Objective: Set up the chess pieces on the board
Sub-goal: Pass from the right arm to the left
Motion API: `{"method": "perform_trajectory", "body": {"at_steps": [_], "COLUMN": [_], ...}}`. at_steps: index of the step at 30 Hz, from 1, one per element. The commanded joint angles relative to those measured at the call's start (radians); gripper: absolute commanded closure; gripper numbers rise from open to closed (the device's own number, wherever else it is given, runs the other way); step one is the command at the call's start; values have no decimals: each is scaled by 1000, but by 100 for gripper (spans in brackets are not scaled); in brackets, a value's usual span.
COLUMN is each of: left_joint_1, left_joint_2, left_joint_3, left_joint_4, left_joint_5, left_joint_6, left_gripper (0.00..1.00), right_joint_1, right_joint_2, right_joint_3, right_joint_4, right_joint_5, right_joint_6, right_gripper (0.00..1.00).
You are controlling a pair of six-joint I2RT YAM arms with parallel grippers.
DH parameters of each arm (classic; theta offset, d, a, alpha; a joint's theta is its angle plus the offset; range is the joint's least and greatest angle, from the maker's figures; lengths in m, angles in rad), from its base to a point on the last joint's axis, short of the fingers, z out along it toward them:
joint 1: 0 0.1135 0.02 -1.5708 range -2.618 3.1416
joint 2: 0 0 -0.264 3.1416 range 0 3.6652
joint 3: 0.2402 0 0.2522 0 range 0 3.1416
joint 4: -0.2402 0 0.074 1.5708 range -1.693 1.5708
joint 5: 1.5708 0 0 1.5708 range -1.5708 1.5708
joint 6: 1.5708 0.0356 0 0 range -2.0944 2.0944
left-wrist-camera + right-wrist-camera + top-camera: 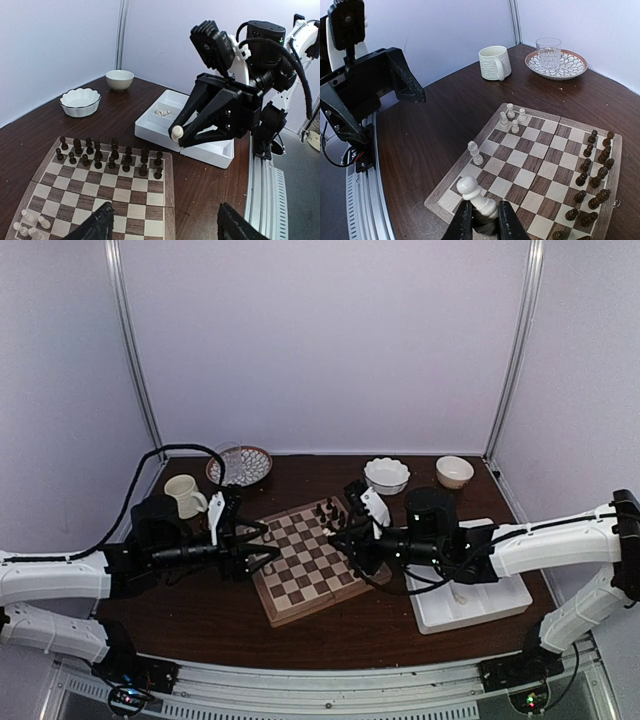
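The board (300, 580) lies angled at the table's middle. My right gripper (482, 220) is shut on a cream-white pawn (470, 189), held above the board; the left wrist view shows that pawn (177, 132) in the black fingers. My left gripper (165, 230) stands open over the board's edge (130, 195), nothing between its fingers. Several cream-white chess pieces (512, 117) are clustered in one corner, and a lone one (475, 152) stands at the rim. Dark pieces (592, 170) fill two rows on the opposite side. In the top view, both grippers, left (272, 548) and right (335, 535), face each other over the board.
A white tray (440, 625) at the right holds a few white pieces (162, 113). A cream mug (185, 495) and a patterned plate (262, 465) bearing a glass stand back left. Two white bowls (387, 475), (455, 472) sit back right.
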Motion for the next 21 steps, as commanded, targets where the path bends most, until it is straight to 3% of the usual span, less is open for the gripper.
{"method": "perform_trajectory", "body": {"at_steps": [1, 6, 11, 21], "left_joint_1": [-2, -5, -23, -65], "left_joint_2": [25, 81, 138, 200], "left_joint_3": [14, 26, 46, 81], "left_joint_4": [103, 137, 159, 142], "left_joint_5": [108, 140, 171, 158], "left_joint_6": [-54, -80, -82, -62], "left_gripper": [31, 36, 48, 54], "right_joint_1": [30, 63, 86, 116], "right_joint_2": [27, 56, 83, 113], "right_joint_3": [1, 27, 44, 70], "right_joint_4": [44, 24, 26, 14], "right_joint_5": [41, 47, 44, 43], "right_joint_6": [-49, -87, -90, -111], "right_gripper": [87, 87, 87, 88]}}
